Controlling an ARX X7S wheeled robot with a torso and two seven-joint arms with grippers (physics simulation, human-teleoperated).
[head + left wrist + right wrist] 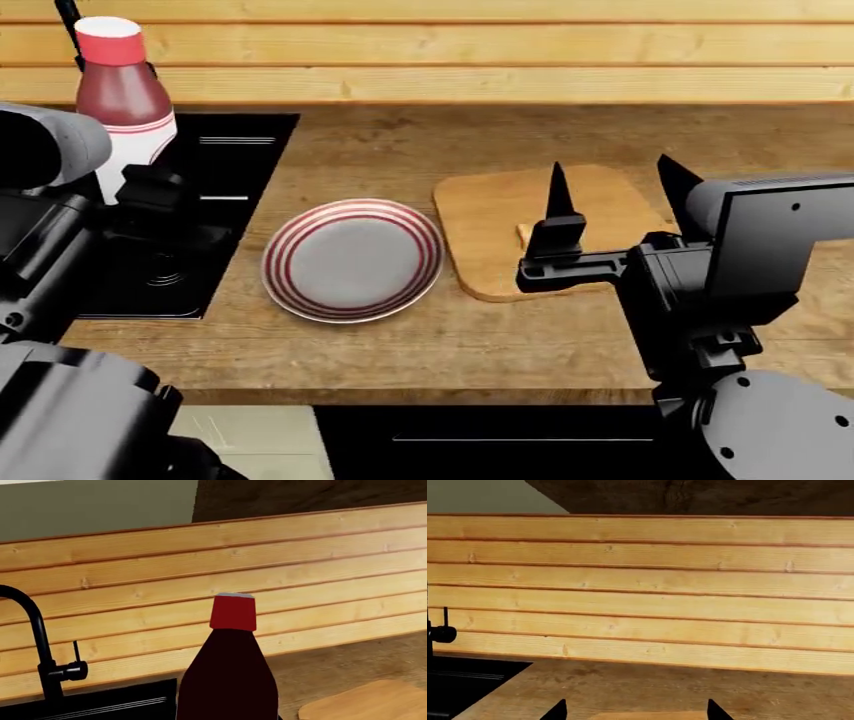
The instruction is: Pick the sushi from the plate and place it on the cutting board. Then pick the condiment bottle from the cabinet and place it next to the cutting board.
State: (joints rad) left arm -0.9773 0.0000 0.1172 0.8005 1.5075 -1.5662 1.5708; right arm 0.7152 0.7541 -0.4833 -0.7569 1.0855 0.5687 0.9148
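My left gripper point(144, 185) is shut on the condiment bottle point(123, 105), a dark red-brown bottle with a white label band and red cap. It holds the bottle upright above the black sink. The left wrist view shows the bottle point(230, 675) close up; the fingers are hidden. The red-striped plate point(351, 258) sits empty on the counter. The tan cutting board point(587, 205) lies to its right. A small pale edge of the sushi point(522, 233) shows on it, mostly hidden behind my right gripper point(617, 200). That gripper is open and empty above the board point(647, 715).
A black sink point(220, 170) with a black faucet point(40, 650) is set in the wooden counter point(441, 350) at the left. A wooden plank wall point(640, 585) runs along the back. A corner of the cutting board point(373, 702) shows in the left wrist view.
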